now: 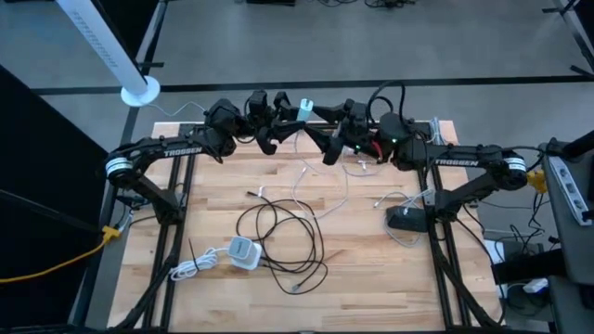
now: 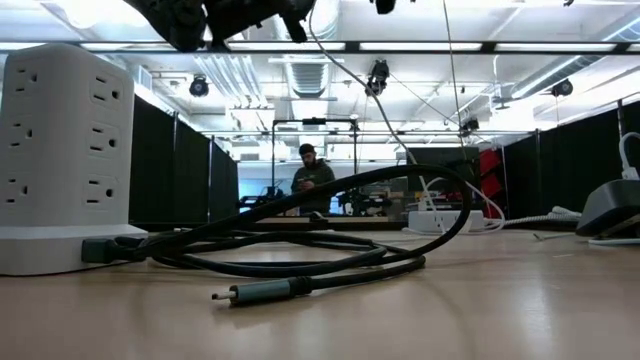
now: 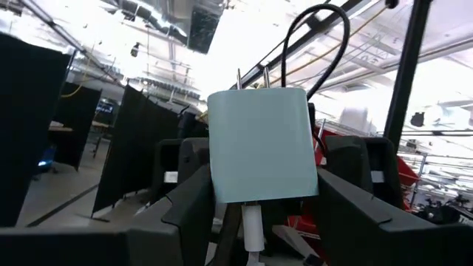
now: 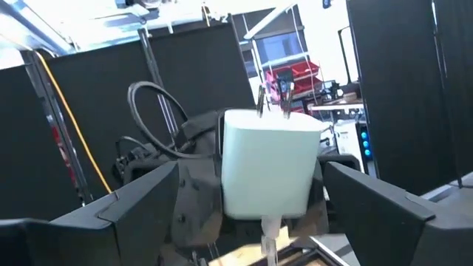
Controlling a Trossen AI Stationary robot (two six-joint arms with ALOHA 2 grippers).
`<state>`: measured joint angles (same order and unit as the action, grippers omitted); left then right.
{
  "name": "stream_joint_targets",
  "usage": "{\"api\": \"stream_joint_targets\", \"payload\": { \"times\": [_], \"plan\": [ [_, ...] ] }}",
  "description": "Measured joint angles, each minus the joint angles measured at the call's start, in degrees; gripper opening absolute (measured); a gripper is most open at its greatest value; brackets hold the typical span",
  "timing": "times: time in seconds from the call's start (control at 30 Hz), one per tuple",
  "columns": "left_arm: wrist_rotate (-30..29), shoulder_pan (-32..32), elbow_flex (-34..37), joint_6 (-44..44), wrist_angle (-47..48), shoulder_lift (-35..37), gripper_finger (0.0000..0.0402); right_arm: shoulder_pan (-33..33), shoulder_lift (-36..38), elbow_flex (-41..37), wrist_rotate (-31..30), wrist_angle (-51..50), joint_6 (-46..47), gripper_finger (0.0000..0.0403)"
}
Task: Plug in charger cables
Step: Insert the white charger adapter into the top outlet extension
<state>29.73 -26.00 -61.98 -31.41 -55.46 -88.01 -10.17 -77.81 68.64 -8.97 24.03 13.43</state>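
Note:
A white cube-shaped adapter (image 1: 306,106) (image 3: 259,144) (image 4: 270,170) hangs in the air above the table's far edge, prongs up. A thin white charger cable (image 1: 304,176) (image 3: 253,229) is plugged into its underside and trails down to the table. My left gripper (image 1: 293,113) (image 3: 262,185) is shut on the adapter. My right gripper (image 1: 322,117) (image 4: 251,166) faces it, open, with a finger on either side of the adapter; I cannot tell whether they touch it. A long black charger cable (image 1: 278,232) (image 2: 330,250) lies coiled on the table. My left gripper pinches the adapter between its two fingers, on two opposite side faces near the lower, cable end (image 3: 216,188). The fingers come level from the table's left. The adapter is lifted clear and upright, with the white cable hanging slack below it.
A white power strip (image 1: 243,252) (image 2: 60,150) stands near the table's front, with a coiled white cable (image 1: 190,269) beside it. A black device (image 1: 406,220) (image 2: 610,205) sits at the right. Loose thin cables (image 1: 390,197) lie mid-table. A person (image 2: 312,170) stands in the room beyond.

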Motion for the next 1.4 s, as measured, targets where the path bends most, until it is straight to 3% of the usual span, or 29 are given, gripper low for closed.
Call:
{"api": "stream_joint_targets", "payload": {
  "times": [0.63,1.0,1.4],
  "plan": [
    [1.2,0.4,0.0,-0.2,-1.6,0.0,0.018,-2.1,-1.5,1.4,3.4,0.8,2.6,0.0296],
    [0.0,0.4,0.0,1.1,1.5,0.1,0.018,-2.3,-1.5,1.4,3.7,-0.4,0.3,0.0185],
    [-1.7,0.4,-0.2,1.4,4.9,0.2,0.0179,-3.2,0.4,1.3,6.3,-3.1,-2.3,0.0186]
  ]
}}
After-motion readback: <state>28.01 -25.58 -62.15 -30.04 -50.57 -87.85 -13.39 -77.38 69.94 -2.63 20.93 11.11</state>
